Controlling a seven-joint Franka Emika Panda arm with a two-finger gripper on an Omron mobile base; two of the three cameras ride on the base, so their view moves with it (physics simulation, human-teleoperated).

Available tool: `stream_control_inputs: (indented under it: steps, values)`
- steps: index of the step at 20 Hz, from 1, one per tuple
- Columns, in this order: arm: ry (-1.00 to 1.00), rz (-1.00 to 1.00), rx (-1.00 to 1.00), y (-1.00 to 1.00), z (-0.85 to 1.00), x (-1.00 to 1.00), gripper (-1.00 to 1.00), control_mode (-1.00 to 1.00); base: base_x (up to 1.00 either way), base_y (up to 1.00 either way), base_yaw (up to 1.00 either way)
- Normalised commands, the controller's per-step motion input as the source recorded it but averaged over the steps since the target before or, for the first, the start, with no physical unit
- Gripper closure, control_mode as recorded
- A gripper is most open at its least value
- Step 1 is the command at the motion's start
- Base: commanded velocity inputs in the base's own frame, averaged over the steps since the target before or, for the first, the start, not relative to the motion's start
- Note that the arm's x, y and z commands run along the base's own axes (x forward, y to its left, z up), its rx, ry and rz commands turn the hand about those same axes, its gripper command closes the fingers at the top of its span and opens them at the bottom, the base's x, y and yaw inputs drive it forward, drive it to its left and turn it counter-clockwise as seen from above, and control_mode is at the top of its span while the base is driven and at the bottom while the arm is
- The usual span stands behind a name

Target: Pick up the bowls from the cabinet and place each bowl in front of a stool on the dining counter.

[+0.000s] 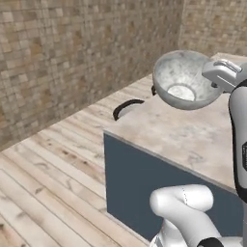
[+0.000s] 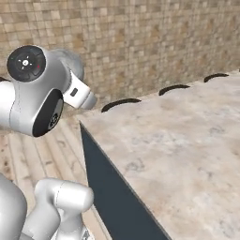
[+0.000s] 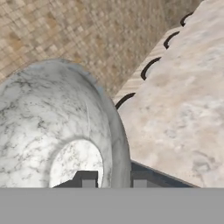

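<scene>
My gripper [image 3: 114, 180] is shut on the rim of a deep grey-white marbled bowl [image 3: 52, 127], one finger inside the wall and one outside. The bowl [image 1: 185, 79] hangs tilted in the air in front of the beige dining counter [image 1: 183, 137], with the gripper [image 1: 215, 85] at its right rim. In the right base view the bowl [image 2: 71, 57] peeks out behind my arm. Black curved backrests of a stool [image 1: 126, 107] row show beyond the counter's far edge; stool backs [image 3: 148, 68] line that edge. The cabinet is out of view.
A tiled wall [image 1: 72, 53] rises behind the stools over a wooden plank floor [image 1: 43, 178]. The counter's blue-grey side panel [image 1: 140, 188] faces me. My arm's white lower links [image 2: 61, 197] stand close to the counter's corner.
</scene>
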Motion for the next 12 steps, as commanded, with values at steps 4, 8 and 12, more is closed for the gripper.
stream_control_inputs:
  steps: [4,8,12]
  values:
    - [0.00,0.00,0.00,0.00,0.00,0.00,1.00,1.00,0.89,1.00,-0.41]
    - [0.00,0.00,0.00,0.00,0.00,0.00,1.00,1.00,0.73,1.00,-0.42]
    - [0.00,0.00,0.00,0.00,0.00,0.00,1.00,1.00,0.50,1.00,-0.45]
